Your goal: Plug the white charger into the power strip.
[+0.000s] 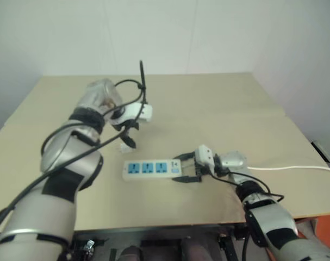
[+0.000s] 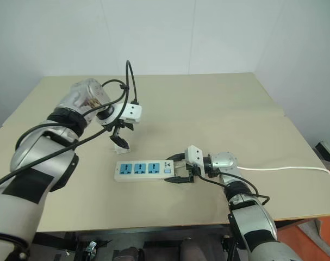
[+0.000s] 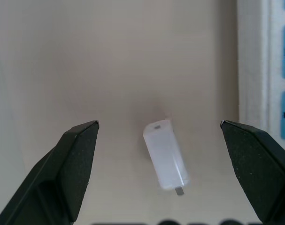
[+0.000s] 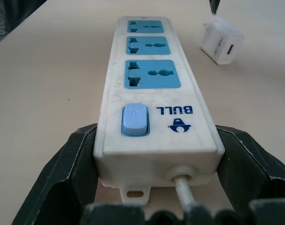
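A tan table (image 2: 208, 103) seen from above, against a pale wall. Near the middle lies the strip (image 2: 145, 169), a flat white bar with three blue sockets in a row and a blue switch at its right end, running left to right. Its thin white cord (image 2: 284, 169) trails off to the right across the table.

The right gripper (image 2: 175, 169) reaches in from the right and straddles the strip's switch end: its black fingers (image 4: 57, 173) sit one on each long side, close against the casing (whether they press it cannot be told).

The charger (image 3: 165, 154), a small white block, lies on the table just beyond the strip's left end, apart from it. The left gripper (image 3: 159, 125) hangs above it, pointing steeply down, jaws spread wide and holding nothing, one finger on each side of the charger without touching it
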